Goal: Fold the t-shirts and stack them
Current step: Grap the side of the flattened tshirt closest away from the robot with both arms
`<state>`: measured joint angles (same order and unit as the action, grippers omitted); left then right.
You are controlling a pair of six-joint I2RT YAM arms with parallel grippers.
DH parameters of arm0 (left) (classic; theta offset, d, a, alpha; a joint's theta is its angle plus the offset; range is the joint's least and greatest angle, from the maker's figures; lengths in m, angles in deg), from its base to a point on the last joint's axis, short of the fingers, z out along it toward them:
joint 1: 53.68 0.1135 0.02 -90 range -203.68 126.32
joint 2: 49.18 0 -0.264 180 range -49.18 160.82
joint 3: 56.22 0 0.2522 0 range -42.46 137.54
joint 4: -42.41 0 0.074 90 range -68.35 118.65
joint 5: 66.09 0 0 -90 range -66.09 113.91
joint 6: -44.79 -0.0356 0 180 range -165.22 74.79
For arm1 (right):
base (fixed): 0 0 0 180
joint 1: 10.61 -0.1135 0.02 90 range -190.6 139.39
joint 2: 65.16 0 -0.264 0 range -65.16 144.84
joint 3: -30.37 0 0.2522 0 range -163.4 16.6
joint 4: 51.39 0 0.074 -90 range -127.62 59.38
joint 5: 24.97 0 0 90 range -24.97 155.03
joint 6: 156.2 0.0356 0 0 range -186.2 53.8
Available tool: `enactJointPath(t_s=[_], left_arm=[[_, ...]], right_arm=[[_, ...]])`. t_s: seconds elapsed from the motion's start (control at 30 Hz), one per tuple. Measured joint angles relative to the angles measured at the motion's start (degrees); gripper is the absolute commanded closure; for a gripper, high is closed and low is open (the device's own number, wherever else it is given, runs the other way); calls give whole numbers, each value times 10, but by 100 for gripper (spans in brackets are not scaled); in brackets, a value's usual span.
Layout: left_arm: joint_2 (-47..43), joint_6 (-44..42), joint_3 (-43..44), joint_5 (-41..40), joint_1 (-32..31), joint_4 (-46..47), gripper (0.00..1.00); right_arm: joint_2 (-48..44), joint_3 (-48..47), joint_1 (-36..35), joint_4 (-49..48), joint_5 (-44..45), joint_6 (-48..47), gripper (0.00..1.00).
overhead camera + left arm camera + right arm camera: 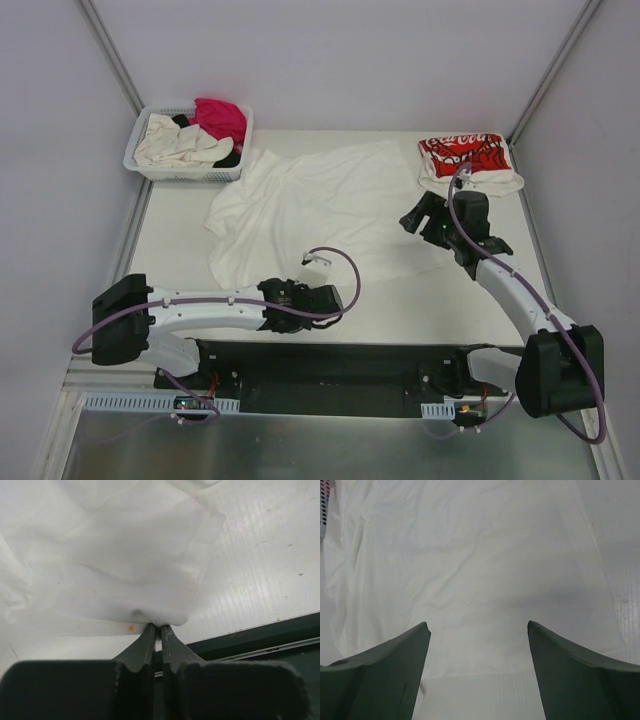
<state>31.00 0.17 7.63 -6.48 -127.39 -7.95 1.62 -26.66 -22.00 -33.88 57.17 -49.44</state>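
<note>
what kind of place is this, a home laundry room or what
Most likely a robotics lab cell: left arm and right arm bolted at a white table, plain walls on metal struts, a white t-shirt spread out beside a basket of clothes.

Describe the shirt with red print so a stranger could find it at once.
Look at the far right corner of the table, just beyond the right gripper. The printed shirt lies there folded, the only one with red print; the plain white shirt beside it is spread out.
</note>
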Motion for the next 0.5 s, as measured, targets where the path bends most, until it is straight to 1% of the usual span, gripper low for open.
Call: enactJointPath(t_s=[0.13, 0.4, 0.5], left_arm=[[-13, -18, 21, -13, 7, -1, 100], [-33, -49, 23, -22, 30, -3, 100], [-41, -59, 23, -27, 33, -4, 100]], right_arm=[[18, 0, 0, 7, 18, -4, 18], [21, 0, 5, 43, 87, -7, 18], [23, 1, 16, 60, 104, -5, 21]])
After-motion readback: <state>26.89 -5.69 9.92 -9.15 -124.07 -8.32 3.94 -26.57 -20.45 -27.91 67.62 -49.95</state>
